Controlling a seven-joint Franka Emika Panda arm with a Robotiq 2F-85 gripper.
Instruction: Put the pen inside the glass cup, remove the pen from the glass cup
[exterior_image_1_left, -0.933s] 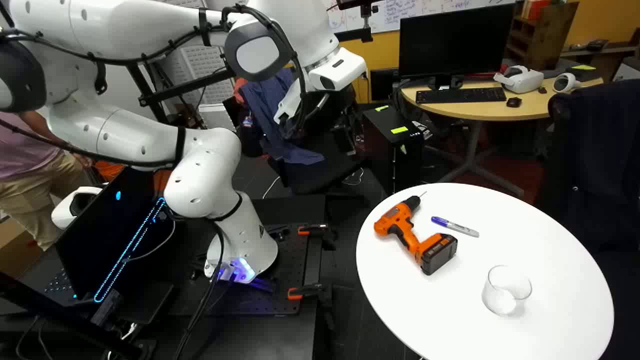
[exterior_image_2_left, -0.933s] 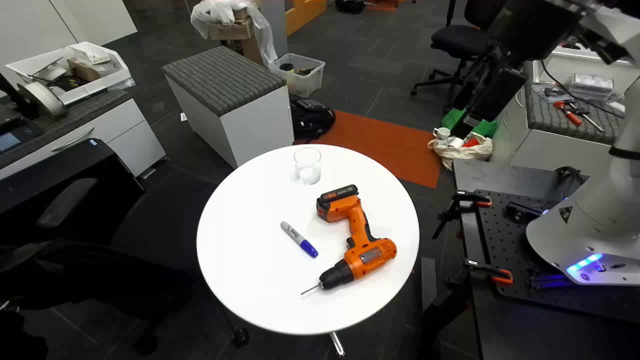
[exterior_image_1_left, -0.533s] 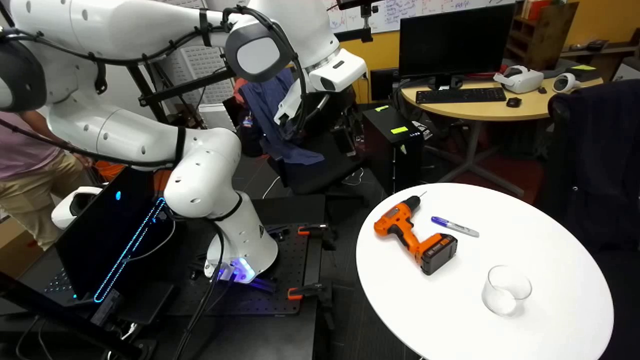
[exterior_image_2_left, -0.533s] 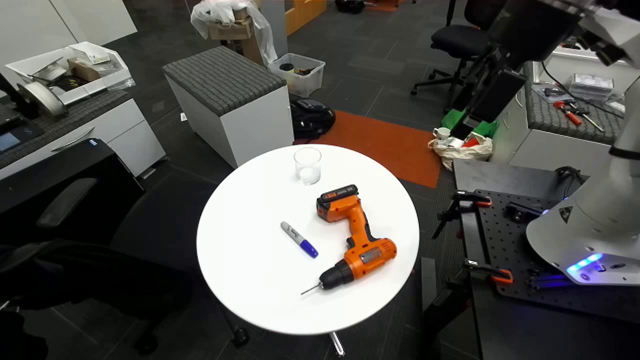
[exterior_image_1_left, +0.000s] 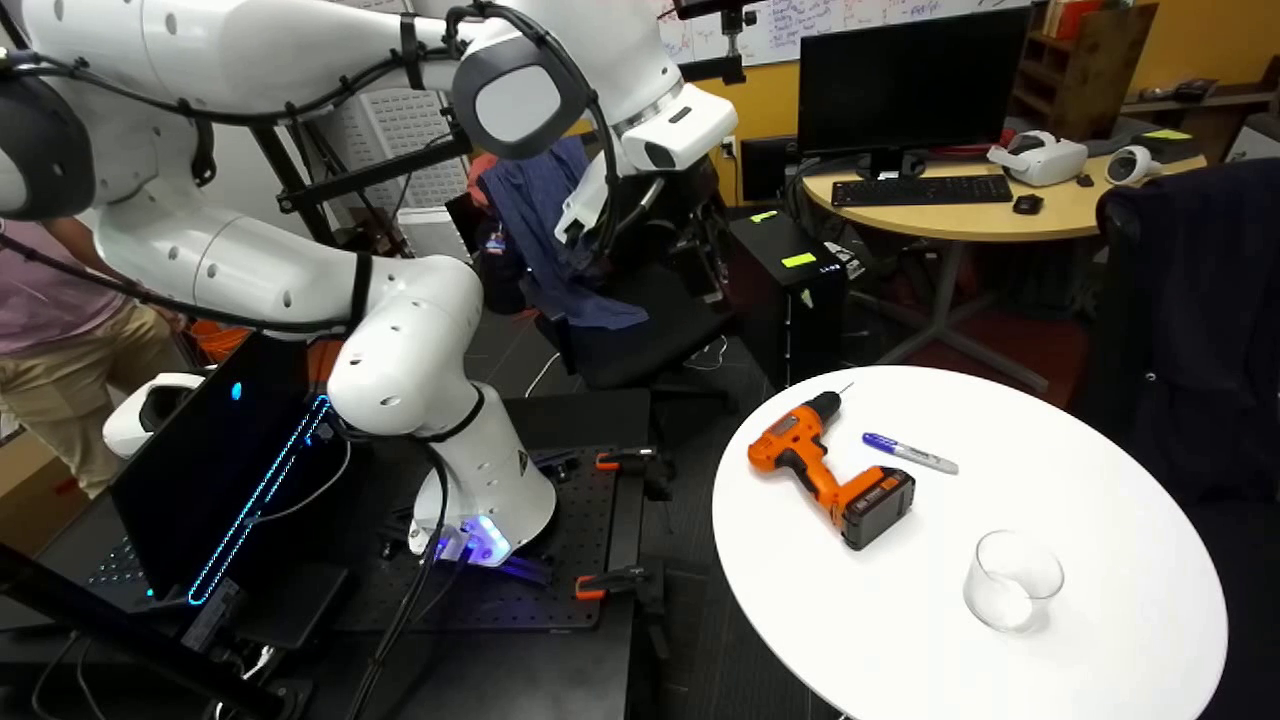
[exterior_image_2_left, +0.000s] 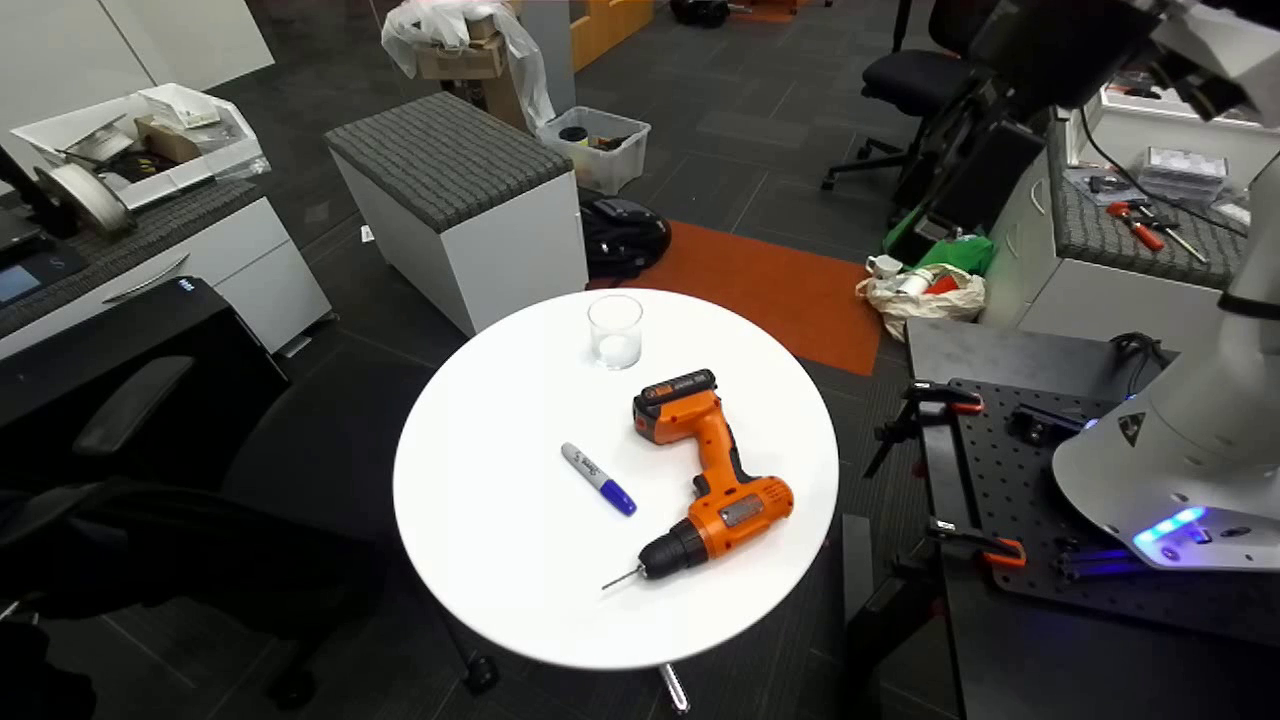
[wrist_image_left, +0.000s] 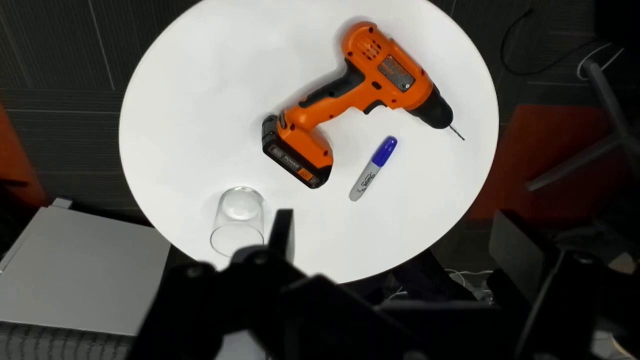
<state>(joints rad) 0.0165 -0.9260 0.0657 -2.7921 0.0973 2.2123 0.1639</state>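
The pen (exterior_image_1_left: 910, 453) is a grey marker with a blue cap. It lies flat on the white round table, as both exterior views (exterior_image_2_left: 598, 479) and the wrist view (wrist_image_left: 373, 168) show. The clear glass cup (exterior_image_1_left: 1013, 580) stands upright near the table's edge, apart from the pen. It also shows in an exterior view (exterior_image_2_left: 615, 332) and the wrist view (wrist_image_left: 237, 220), where nothing is seen inside it. My gripper (wrist_image_left: 395, 227) is open and empty, its two fingers wide apart. It hangs high and off to the side of the table, dark in both exterior views (exterior_image_1_left: 703, 262) (exterior_image_2_left: 945, 190).
An orange-and-black drill (exterior_image_1_left: 830, 470) lies on the white table (exterior_image_1_left: 1120, 520) beside the pen, its battery end towards the cup. It also shows in the wrist view (wrist_image_left: 360, 90). A black chair (exterior_image_1_left: 640, 330) and a black cabinet (exterior_image_1_left: 790, 290) stand beyond the table.
The wrist and gripper have shifted and tilted slightly, moving a little to the right in an exterior view. The pen, cup and drill have not moved.
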